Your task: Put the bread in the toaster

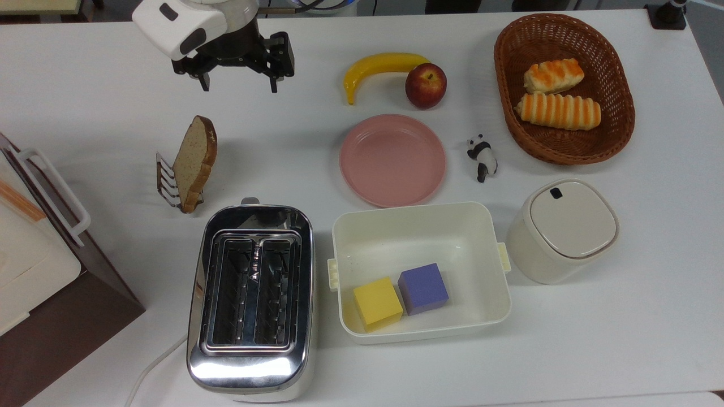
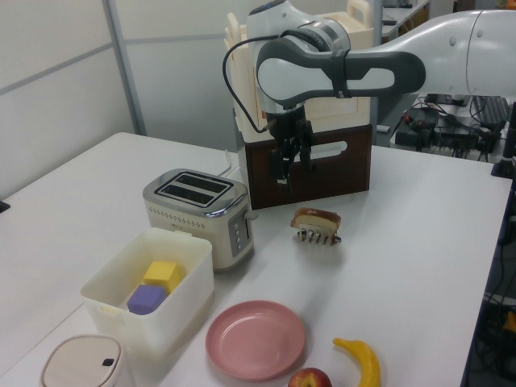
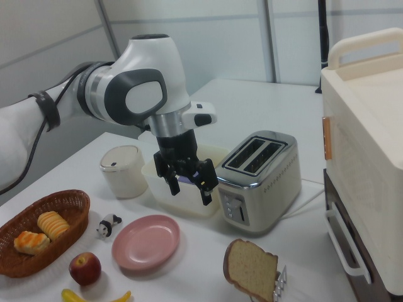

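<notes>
The gripper [image 1: 238,85] hangs spread wide and empty, touching nothing, above the table [image 1: 90,113] on the far side of the bread [image 1: 195,161], which leans upright in its wire rack [image 1: 168,183].

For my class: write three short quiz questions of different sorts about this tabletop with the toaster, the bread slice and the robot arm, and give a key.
1. True or false: the bread is already inside the toaster.
2. Which two things lie in the white tub? A) banana and apple B) yellow block and purple block C) two striped rolls
3. Fill in: the bread stands on edge in a small wire ____.

Key:
1. False. Both slots are empty, and the gripper, fingers open, holds nothing.
2. B: the yellow block and the purple block.
3. Rack, in the top view just above the toaster.
</notes>
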Available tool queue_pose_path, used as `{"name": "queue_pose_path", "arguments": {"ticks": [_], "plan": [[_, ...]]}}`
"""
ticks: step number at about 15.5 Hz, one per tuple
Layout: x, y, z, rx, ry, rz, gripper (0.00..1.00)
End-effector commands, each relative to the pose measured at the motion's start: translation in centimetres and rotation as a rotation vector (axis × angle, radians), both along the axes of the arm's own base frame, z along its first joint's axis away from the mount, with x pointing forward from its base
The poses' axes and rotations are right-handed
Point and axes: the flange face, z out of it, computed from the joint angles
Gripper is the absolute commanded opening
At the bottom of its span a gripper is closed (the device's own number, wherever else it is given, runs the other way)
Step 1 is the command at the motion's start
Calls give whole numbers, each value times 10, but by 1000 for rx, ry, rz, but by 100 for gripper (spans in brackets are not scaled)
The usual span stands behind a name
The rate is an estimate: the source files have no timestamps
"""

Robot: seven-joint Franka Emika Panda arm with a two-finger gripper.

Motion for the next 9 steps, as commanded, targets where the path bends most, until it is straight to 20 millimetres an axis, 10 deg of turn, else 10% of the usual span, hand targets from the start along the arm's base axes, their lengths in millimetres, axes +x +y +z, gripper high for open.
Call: {"name": "queue_pose_path", "arguments": {"ticks": [1,9], "plan": [[-7,-1,6,-13,11,16,100],[-8,-3,7,-12,14,63,100]]}}
